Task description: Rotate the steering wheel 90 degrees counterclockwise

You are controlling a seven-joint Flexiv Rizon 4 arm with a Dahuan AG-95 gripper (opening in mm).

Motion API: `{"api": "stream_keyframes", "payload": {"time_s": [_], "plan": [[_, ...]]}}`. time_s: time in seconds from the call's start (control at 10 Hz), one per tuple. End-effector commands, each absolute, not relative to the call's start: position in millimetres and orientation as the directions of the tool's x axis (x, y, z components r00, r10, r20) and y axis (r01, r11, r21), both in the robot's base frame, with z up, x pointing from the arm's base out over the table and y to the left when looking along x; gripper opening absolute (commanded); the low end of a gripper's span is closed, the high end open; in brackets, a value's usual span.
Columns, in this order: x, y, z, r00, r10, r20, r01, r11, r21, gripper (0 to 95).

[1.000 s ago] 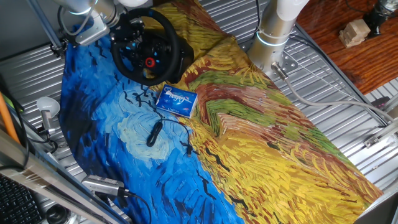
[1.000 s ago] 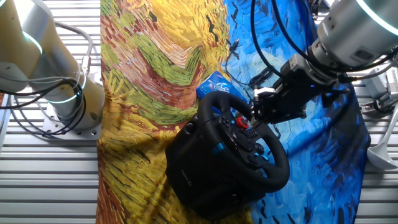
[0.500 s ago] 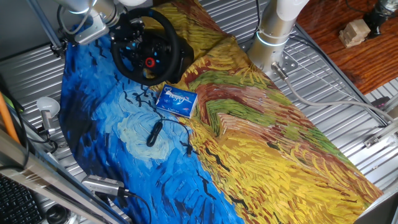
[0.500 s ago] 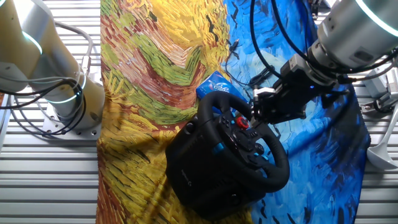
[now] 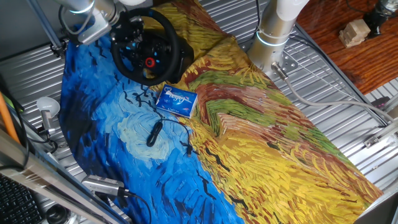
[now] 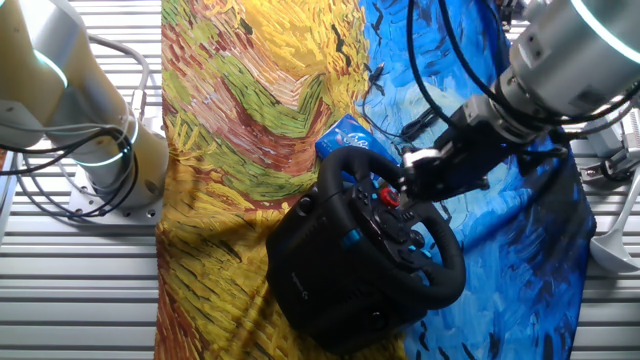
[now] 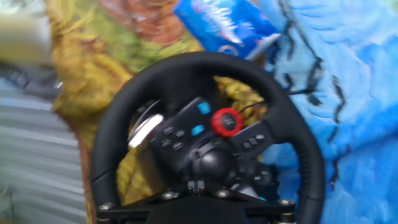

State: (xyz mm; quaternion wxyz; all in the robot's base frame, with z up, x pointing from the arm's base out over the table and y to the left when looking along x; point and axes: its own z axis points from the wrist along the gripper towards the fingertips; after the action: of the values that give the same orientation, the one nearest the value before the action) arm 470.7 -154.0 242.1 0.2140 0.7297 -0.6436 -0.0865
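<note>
The black steering wheel (image 5: 148,46) sits on its bulky black base at the far left of the painted cloth. It shows in the other fixed view (image 6: 400,225) and fills the blurred hand view (image 7: 211,137). Its hub carries a red knob (image 7: 227,122) and small blue buttons. My gripper (image 6: 408,170) hovers close over the wheel's upper rim, by the hub. In the hand view the gripper (image 7: 196,185) shows its two fingertips pressed together with nothing between them, just in front of the hub.
A small blue packet (image 5: 176,101) lies on the cloth right beside the wheel. A thin black cable with plug (image 5: 154,132) lies beyond it. A second arm's base (image 5: 273,37) stands at the cloth's edge. Ribbed metal table surrounds the cloth.
My gripper has shifted slightly toward the wheel's hub in the other fixed view. The wheel and the packet have not visibly moved.
</note>
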Motion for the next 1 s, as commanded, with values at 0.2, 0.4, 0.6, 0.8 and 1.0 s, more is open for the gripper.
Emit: {"api": "stream_keyframes", "payload": {"time_s": [0.2,0.4,0.6,0.8,1.0], "plan": [[439.1,-167.9,247.8,0.347,-0.937,0.04,-0.847,-0.295,0.443,0.0],[428.0,-169.8,252.3,0.376,-0.926,-0.014,-0.827,-0.343,0.447,0.0],[424.7,-164.8,267.9,0.4,-0.916,0.033,-0.826,-0.345,0.446,0.0],[424.7,-163.3,271.3,0.419,-0.908,0.033,-0.819,-0.362,0.444,19.0],[424.7,-163.3,271.3,0.446,-0.895,0.017,-0.804,-0.393,0.446,38.0]]}}
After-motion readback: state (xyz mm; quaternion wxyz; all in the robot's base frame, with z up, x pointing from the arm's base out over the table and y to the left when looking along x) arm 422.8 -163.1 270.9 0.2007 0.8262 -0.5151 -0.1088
